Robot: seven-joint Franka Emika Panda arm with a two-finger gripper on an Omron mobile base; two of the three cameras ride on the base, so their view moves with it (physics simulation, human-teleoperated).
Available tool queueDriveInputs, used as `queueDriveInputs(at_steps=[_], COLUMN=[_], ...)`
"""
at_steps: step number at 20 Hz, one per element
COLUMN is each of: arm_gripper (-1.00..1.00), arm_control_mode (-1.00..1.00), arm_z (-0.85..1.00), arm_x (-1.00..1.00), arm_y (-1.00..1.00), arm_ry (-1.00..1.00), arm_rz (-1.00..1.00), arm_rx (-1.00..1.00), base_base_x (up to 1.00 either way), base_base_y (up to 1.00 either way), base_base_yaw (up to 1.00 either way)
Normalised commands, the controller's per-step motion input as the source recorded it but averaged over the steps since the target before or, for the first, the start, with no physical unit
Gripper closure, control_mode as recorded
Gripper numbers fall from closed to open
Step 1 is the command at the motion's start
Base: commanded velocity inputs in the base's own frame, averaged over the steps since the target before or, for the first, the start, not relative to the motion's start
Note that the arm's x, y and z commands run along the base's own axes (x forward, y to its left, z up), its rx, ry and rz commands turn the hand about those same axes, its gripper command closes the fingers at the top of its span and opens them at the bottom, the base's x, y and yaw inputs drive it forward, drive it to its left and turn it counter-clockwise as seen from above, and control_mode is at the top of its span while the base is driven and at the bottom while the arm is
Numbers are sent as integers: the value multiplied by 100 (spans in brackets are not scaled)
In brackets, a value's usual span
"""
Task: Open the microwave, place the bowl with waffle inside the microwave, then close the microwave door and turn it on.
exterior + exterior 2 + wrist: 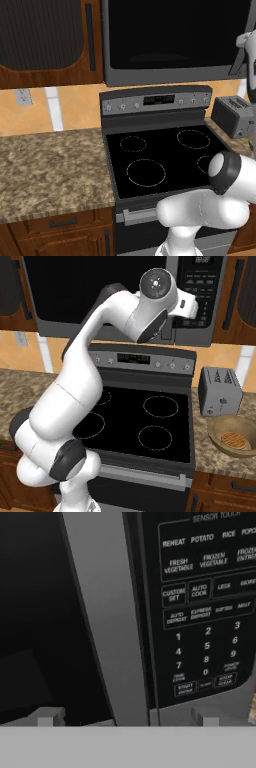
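Observation:
The microwave (100, 296) hangs above the stove with its glossy black door (175, 35) shut. The door's vertical grey handle (107, 622) runs beside the keypad (205, 612). My gripper (127, 719) is raised right up to the microwave front and stands open, its two fingertips (47, 717) spread to either side of the handle's lower end without touching it. My white hand (189, 306) covers the strip between door and control panel. The wooden bowl (234, 436) holding the waffle (236, 441) sits on the counter right of the stove.
A black glass stove (160, 155) lies directly below the microwave. A grey toaster (219, 391) stands just behind the bowl. A granite counter (50, 165) stretches left of the stove, and dark wooden cabinets (45, 35) flank the microwave.

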Motion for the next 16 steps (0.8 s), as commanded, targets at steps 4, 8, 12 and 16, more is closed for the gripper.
queueDriveInputs(at_steps=[4,8,12,16], arm_gripper=[-100,-100,-100,-100], arm_control_mode=[-100,-100,-100,-100], arm_z=[0,0,0,0], arm_x=[35,37,35,41], arm_y=[-8,-7,0,-10], arm_ry=[-7,-3,-1,0], arm_rz=[0,0,0,3], arm_rx=[0,0,0,0], base_base_x=[0,0,0,0], base_base_y=[0,0,0,0], base_base_yaw=[0,0,0,0])
